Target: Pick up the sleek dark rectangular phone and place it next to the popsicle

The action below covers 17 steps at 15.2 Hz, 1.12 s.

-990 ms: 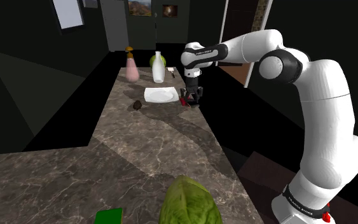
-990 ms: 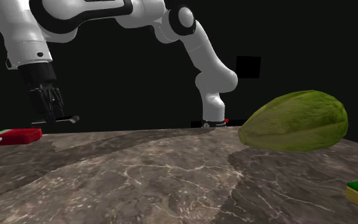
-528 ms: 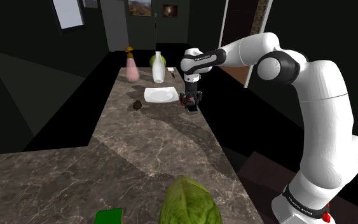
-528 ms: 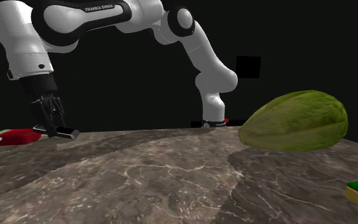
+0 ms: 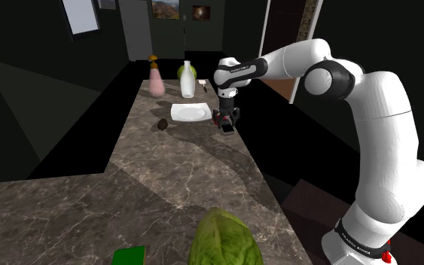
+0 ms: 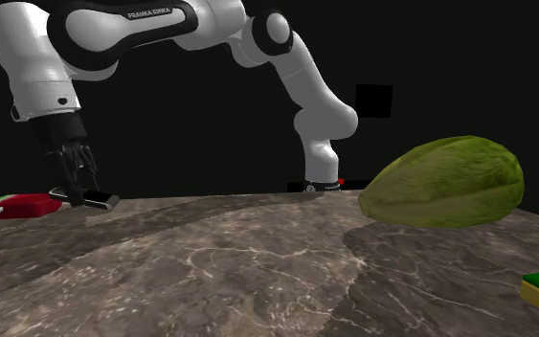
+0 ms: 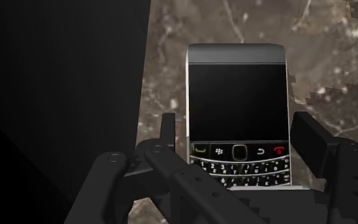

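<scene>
1. Brown veined marble counter (image 5: 180, 173) runs away from the stand, with only black area past its side edges.
2. White arm (image 5: 383, 113) reaches to the far end, same pose as half a second ago.
3. Lumpy green lettuce-like head (image 5: 221, 241) is cut off by the shoulder view's bottom edge.
4. All-black gripper (image 6: 78, 190) straddles the keypad end. A sliver of counter shows beside one finger, so it looks let go.
5. Red block popsicle with a green strip (image 6: 30, 204) is hard to make out.
6. Black rectangular silver-rimmed phone (image 7: 238, 102) lies face up on the counter just beside the popsicle. A second ago it hung in the air. Long axis runs straight out from the hand, screen end away, lowest keys hidden.
</scene>
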Motion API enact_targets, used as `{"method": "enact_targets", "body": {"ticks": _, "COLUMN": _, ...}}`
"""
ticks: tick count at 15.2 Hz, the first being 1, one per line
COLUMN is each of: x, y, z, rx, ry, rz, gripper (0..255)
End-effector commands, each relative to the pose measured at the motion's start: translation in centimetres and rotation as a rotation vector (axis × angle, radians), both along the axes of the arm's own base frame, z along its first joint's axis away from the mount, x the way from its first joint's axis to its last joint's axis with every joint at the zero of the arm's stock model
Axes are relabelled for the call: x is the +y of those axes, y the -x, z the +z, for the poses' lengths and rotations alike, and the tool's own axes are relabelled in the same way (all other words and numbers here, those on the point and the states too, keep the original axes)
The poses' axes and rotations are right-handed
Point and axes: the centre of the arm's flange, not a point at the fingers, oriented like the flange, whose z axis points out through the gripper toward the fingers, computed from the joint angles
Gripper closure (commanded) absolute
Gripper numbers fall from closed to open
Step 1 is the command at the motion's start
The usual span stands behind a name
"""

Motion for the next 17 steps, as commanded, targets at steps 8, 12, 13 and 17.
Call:
{"method": "enact_targets", "body": {"ticks": 8, "x": -0.4, "y": -0.7, "z": 3.6, "rx": 0.004, "ry": -0.001, "rz": -0.001, "gripper": 0}}
{"method": "enact_targets", "body": {"ticks": 12, "x": -0.5, "y": -0.9, "z": 4.6, "rx": 0.004, "ry": -0.001, "rz": 0.000, "gripper": 0}}
{"method": "enact_targets", "body": {"ticks": 13, "x": -0.5, "y": -0.9, "z": 4.6, "rx": 0.004, "ry": -0.001, "rz": 0.000, "gripper": 0}}
{"method": "enact_targets", "body": {"ticks": 17, "x": -0.5, "y": -0.9, "z": 4.6, "rx": 0.004, "ry": -0.001, "rz": -0.001, "gripper": 0}}
